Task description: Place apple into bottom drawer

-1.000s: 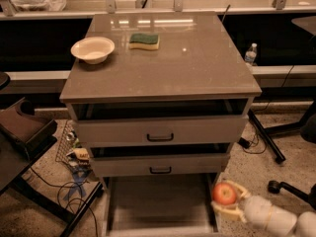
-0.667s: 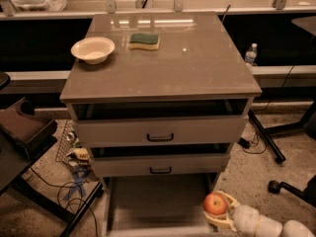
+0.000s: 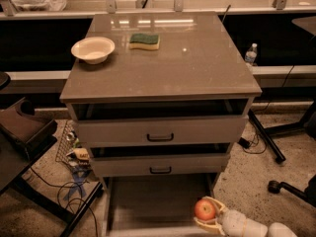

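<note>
The apple [image 3: 205, 210] is small, round and red-orange. My gripper [image 3: 208, 213] is shut on it, its pale fingers [image 3: 213, 225] cupped under and beside it. It holds the apple over the front right part of the bottom drawer [image 3: 148, 201], which is pulled out below the grey-brown cabinet [image 3: 163, 83]. My white arm reaches in from the lower right corner of the camera view.
The two upper drawers with black handles [image 3: 160, 137] stand slightly open. A cream bowl [image 3: 93, 49] and a green-yellow sponge [image 3: 144, 41] lie on the cabinet top. Cables and a wire rack [image 3: 74, 157] are on the floor at left, a chair base [image 3: 291, 191] at right.
My gripper has carried the apple leftward, from just outside the drawer's right side to over the drawer's right front part.
</note>
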Motion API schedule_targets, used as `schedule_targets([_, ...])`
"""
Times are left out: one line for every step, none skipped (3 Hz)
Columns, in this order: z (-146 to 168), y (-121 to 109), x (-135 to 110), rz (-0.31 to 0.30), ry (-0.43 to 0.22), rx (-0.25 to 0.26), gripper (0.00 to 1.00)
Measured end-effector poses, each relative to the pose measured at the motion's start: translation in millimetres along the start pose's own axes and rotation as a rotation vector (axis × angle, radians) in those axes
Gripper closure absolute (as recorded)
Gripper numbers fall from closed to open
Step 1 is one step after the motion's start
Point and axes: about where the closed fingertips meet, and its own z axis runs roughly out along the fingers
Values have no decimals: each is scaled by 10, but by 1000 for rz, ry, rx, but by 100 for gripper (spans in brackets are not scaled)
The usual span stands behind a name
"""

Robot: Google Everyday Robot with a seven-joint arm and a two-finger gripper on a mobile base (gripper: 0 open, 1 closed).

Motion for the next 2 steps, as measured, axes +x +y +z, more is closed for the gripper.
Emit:
schedule_targets([317, -70, 343, 49, 37, -26, 100])
schedule_targets([970, -215, 1057, 131, 95, -67, 100])
